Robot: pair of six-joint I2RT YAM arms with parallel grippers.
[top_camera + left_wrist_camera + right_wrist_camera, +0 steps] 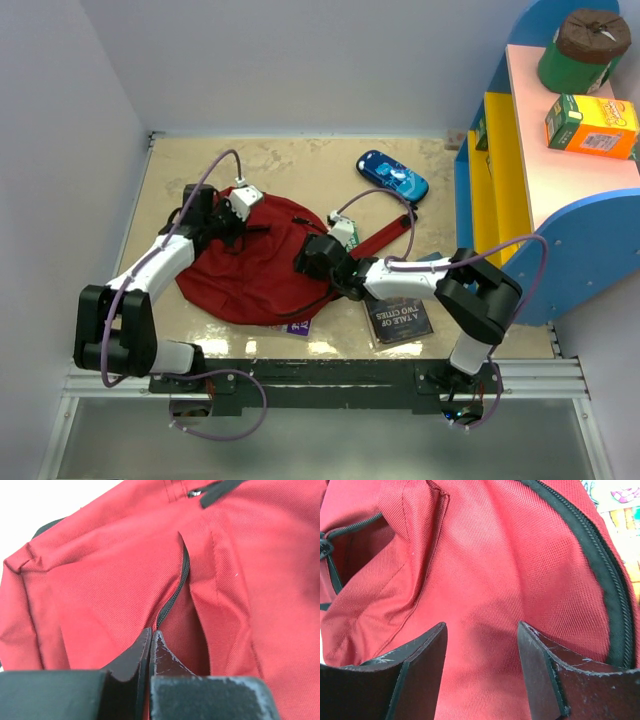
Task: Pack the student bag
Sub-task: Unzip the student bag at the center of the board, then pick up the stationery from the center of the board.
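The left end effector (151, 637) is closed tight, its fingers pressed together right at the near end of a short black zipper (175, 592) in the red cloth. Whether the pull or a nip of cloth sits between them, I cannot tell. The right end effector (482, 650) stands partly open, with the fingers either side of a smooth swell of red fabric and gripping nothing. A longer zipper track curves past its right finger.

The bag (250, 265) lies slumped on the bench (300, 165), left of centre, with the left arm at its far left edge and the right arm at its right edge. A book (400, 318) lies just beside the bag's near right corner, under the right arm. A blue pencil case (393, 175) lies well apart, toward the far side.

This looks like the opening step: a pocket on the bag is open and nothing looks packed yet. If the left has the pull, the next move is a steady draw along the zipper line. The right should close on a fold of cloth to hold the bag down, or the limp fabric may simply drag along.
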